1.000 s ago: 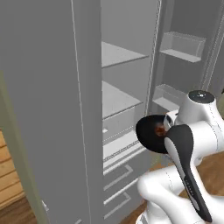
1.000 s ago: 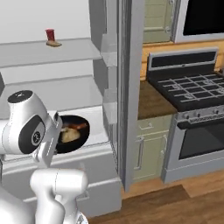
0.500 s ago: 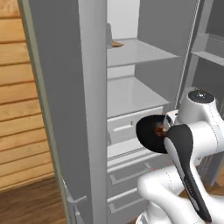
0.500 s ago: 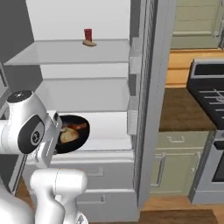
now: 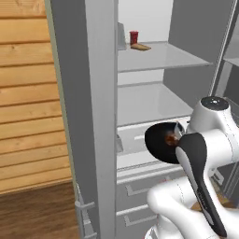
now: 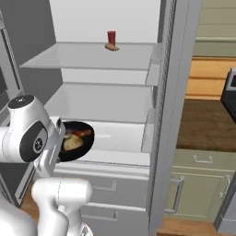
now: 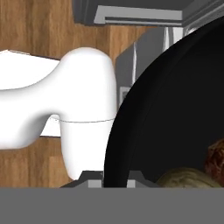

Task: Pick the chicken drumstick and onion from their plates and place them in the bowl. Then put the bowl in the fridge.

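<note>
Two foods lie inside the round, deep, glossy black bowl [image 6: 76, 141]: the small reddish-brown chicken drumstick [image 6: 79, 134] toward its far side and the pale yellowish-tan roundish onion [image 6: 70, 143] just beside it, nearer the arm. The white arm's two-finger gripper [image 7: 109, 177] is clamped nearly fully closed on the bowl's rim, its fingers pinching the near edge; in the hand view the black wall curves up from between the tips, with the onion and drumstick at the lower right. The bowl hangs in the air in front of the tall grey fridge [image 5: 100, 116], whose doors stand open, at about the height of the lowest glass shelf's front edge and toward that shelf's left side as the right base view shows it. It is tilted, its opening facing partly sideways. Whether it touches the shelf cannot be told. On the top glass shelf [image 6: 92, 56], near the back edge, a small red cup [image 6: 111, 38] stands with a tan, flat piece of food [image 6: 111, 46] just beside it. White drawers [image 5: 140, 186] sit below the shelves.
</note>
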### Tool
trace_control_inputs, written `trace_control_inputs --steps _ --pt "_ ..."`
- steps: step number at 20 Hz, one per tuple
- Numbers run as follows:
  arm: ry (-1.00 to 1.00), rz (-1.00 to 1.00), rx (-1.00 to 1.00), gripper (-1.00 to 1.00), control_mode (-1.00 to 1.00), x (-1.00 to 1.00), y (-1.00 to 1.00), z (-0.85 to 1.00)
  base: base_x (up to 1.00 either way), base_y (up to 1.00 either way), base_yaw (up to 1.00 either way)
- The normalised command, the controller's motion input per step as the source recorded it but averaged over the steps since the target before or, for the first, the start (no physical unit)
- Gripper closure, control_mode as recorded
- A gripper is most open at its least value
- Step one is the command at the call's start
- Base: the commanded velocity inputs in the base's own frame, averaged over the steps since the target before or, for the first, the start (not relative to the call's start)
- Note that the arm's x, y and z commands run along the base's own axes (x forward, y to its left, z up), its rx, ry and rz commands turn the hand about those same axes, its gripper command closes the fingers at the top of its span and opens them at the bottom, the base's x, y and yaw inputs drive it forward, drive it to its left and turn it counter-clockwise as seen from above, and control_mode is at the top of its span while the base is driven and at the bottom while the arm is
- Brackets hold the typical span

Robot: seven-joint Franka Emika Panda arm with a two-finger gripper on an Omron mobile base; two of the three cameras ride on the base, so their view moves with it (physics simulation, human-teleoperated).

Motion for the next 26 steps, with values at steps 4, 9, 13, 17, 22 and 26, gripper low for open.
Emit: trace_control_inputs --steps 4,9,13,17,22,26 --pt "0.00 0.00 0.00 1.00 1.00 0.00 0.00 0.00 0.59 -0.03 0.04" --pt "0.00 0.00 0.00 1.00 1.00 0.00 0.00 0.00 0.35 -0.10 0.06" --pt "0.00 0.00 0.00 1.00 1.00 0.00 0.00 0.00 -0.18 -0.18 0.01" --pt "0.00 0.00 0.01 1.00 -1.00 0.00 -0.05 0.00 -0.04 0.00 0.00" --pt "-0.13 0.05 0.04 1.00 -1.00 0.21 -0.12 0.02 0.00 0.00 0.00" --pt "-0.29 0.13 0.02 1.00 -1.00 0.22 -0.13 0.02 0.00 0.00 0.00"
